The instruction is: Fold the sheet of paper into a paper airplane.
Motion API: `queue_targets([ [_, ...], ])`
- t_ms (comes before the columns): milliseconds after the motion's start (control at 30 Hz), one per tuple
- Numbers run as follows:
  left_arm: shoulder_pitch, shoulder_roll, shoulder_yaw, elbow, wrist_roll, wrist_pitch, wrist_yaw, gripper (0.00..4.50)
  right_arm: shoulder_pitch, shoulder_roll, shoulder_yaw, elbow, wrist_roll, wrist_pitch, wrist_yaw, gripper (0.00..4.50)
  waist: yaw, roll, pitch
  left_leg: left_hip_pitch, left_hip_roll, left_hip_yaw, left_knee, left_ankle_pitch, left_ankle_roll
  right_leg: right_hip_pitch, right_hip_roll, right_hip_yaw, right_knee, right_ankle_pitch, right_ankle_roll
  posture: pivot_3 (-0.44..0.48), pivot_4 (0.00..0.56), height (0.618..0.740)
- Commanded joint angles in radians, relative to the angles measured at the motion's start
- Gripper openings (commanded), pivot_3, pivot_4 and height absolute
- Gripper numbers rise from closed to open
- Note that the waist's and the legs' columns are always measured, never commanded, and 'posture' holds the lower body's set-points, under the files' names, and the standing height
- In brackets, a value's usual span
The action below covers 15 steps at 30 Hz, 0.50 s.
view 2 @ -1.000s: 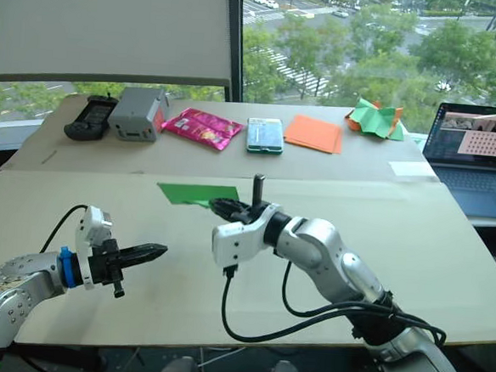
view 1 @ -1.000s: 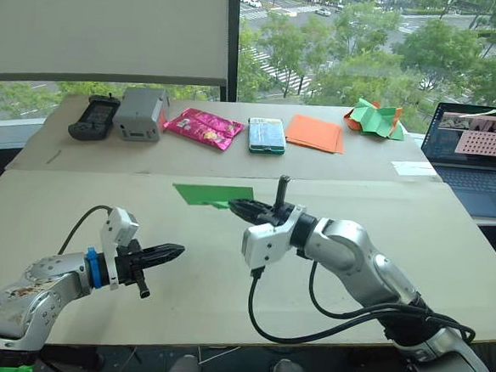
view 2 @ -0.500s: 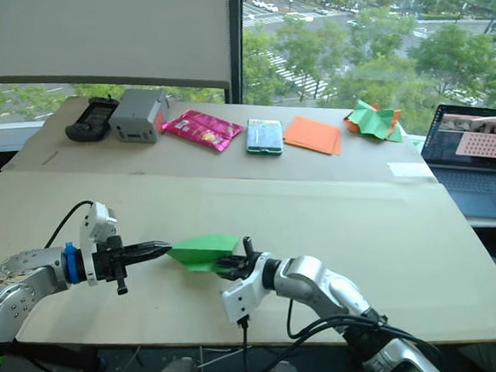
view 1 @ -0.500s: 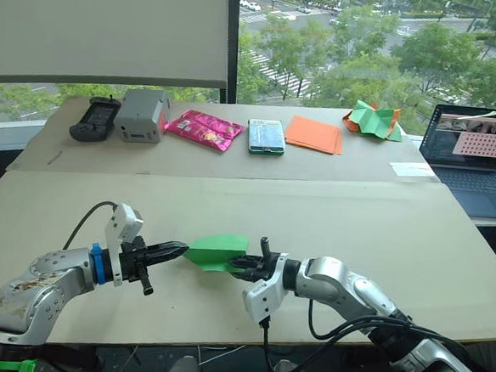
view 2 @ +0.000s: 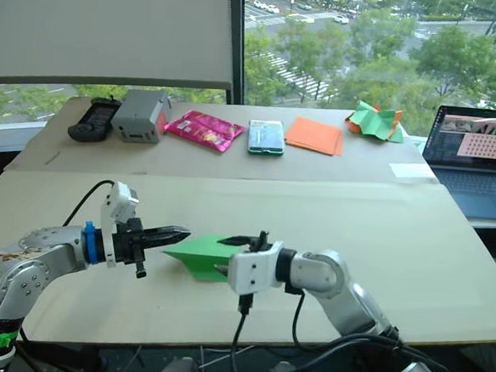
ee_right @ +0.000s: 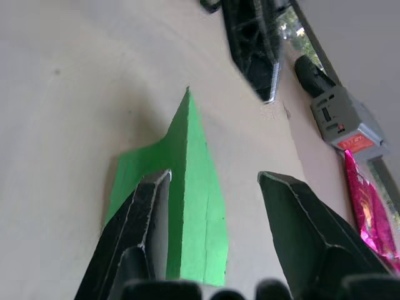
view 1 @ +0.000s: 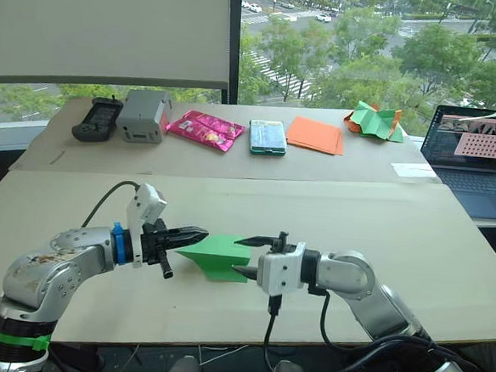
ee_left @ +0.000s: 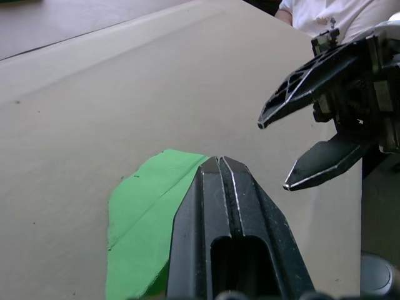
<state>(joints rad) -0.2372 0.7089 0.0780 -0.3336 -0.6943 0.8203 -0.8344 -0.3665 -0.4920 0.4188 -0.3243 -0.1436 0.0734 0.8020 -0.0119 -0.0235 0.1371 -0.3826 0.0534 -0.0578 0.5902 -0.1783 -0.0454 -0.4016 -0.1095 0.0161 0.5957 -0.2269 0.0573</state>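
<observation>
Left pincer (view 1: 195, 233) is clenched, its two black fingers pressed flat together with nothing visible between them, the tips at the pointed end of the paper (view 1: 216, 256). Whether they touch it cannot be told. Right pincer (view 1: 245, 256) is released: its fingers stand wide apart, one above and one below the paper's other end, neither gripping it.

The paper is bright green and folded into a pointed wedge, its tip toward the left pincer and its wider end toward the right one. It sits between the two pincers near the front edge of the tan surface (view 1: 382, 217). In the right wrist view a raised crease runs along the middle of the paper (ee_right: 187, 206), which stands up from the surface like a tent, with the left pincer just beyond its point.

Along the far side of the surface, well apart from the paper, sit a black handheld device (view 1: 93, 118), a grey box (view 1: 143, 115), a pink packet (view 1: 204, 129), a teal phone-like item (view 1: 268, 136), flat orange sheets (view 1: 315, 134) and a crumpled green-and-orange heap (view 1: 373, 121). A laptop (view 1: 475, 159) stands open at the robot's right.
</observation>
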Motion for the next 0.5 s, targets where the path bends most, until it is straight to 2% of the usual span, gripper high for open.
queue_targets([
  [33,-0.016,-0.001,-0.054,0.078,0.094,-0.075,-0.004,0.00,-0.006,0.058,-0.040,-0.047,0.051,0.204,-0.024,1.30,0.000,0.000,0.000,0.000,0.000,0.000,0.000,0.000,0.000,0.000,0.000,0.000,0.000,0.000,0.000,0.000,0.150,0.706],
  [100,-0.010,-0.007,-0.068,0.106,0.116,-0.103,-0.014,0.00,0.001,0.078,-0.050,-0.074,0.070,0.268,-0.024,0.66,0.000,0.001,0.000,-0.001,0.000,0.000,0.000,0.000,0.000,-0.001,0.000,0.000,0.001,0.000,0.000,0.000,0.150,0.706],
  [500,0.100,-0.024,-0.097,0.153,0.189,-0.209,-0.074,0.00,-0.004,0.101,-0.117,-0.111,0.131,0.491,-0.073,0.66,0.000,0.001,0.000,-0.001,0.000,0.000,-0.001,-0.003,-0.004,-0.002,0.000,0.000,0.000,0.000,0.000,0.000,0.150,0.706],
])
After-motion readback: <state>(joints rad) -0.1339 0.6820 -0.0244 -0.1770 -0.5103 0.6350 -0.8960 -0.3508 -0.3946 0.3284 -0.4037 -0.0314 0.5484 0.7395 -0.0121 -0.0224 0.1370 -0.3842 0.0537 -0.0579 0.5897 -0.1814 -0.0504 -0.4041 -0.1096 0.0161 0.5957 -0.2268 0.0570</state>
